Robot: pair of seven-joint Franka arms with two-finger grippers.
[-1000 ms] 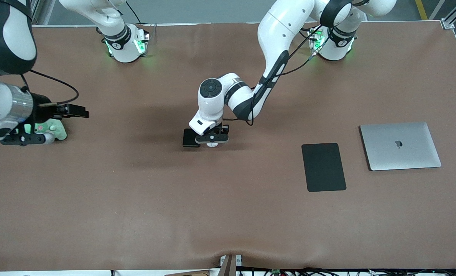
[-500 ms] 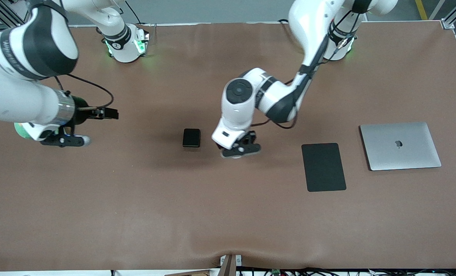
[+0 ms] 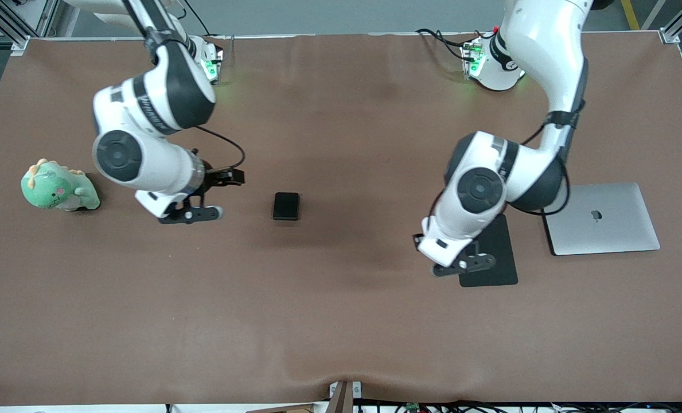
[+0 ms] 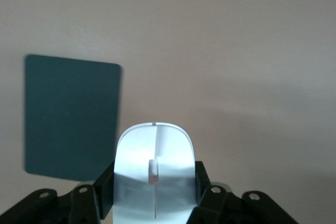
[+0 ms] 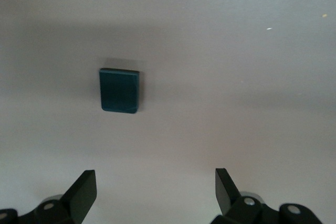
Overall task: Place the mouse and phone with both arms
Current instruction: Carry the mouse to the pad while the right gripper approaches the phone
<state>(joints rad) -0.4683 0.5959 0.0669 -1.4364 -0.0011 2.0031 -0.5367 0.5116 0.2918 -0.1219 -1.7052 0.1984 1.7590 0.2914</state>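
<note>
The white mouse (image 4: 155,161) is clamped between the fingers of my left gripper (image 4: 155,182), which is shut on its sides. In the front view the left gripper (image 3: 464,264) hangs over the edge of the black mouse pad (image 3: 498,258) that faces the right arm's end, and the hand hides the mouse. The small black phone (image 3: 286,206) lies flat near the table's middle. My right gripper (image 3: 191,214) hovers over bare table beside the phone, toward the right arm's end. The right wrist view shows the right gripper (image 5: 155,184) open and empty, with the phone (image 5: 121,90) ahead of it.
A closed silver laptop (image 3: 601,218) lies beside the mouse pad (image 4: 71,114) toward the left arm's end. A green plush dinosaur (image 3: 57,189) sits at the right arm's end. The brown table mat (image 3: 341,321) spreads nearer the front camera.
My left arm has carried the mouse from beside the phone over to the mouse pad's edge. My right arm has swung from over the plush toward the phone, staying open.
</note>
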